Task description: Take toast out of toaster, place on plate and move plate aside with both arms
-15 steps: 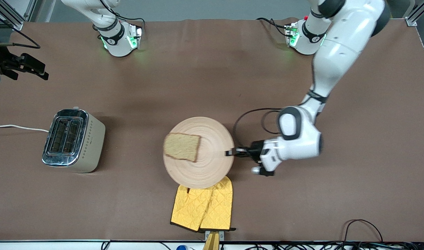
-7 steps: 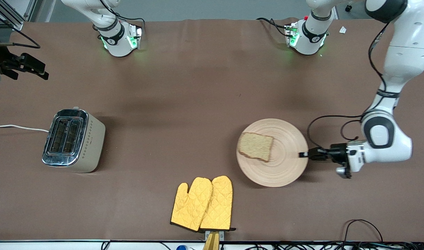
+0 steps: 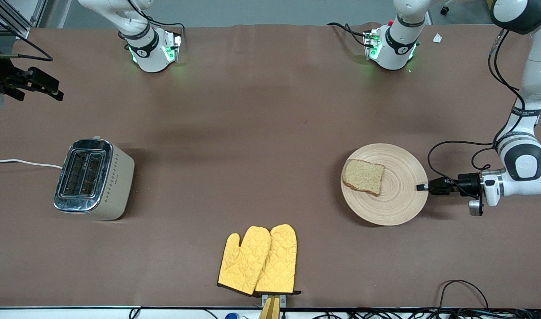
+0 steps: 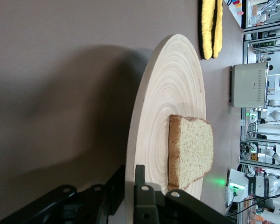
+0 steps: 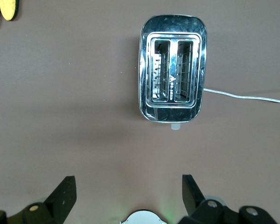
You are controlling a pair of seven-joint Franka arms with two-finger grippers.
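A: The left gripper (image 3: 423,187) is pinching the round pale wooden plate (image 3: 399,206) at its three-o'clock rim; the right gripper (image 5: 126,193) is hanging spread above the cream-and-chrome toaster (image 3: 93,178).

B: The brown wholegrain toast (image 3: 363,177) is sitting toward nine o'clock on the plate, so tilting risks sliding it onto the worktop (image 3: 253,133).

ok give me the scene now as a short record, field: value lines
toast: lying on the plate, off-centre
plate: toward the left arm's end of the table
left gripper: shut on the plate's rim
right gripper: open, waiting above the toaster
toaster: both slots empty, toward the right arm's end
oven mitts: nearer the front camera than the plate
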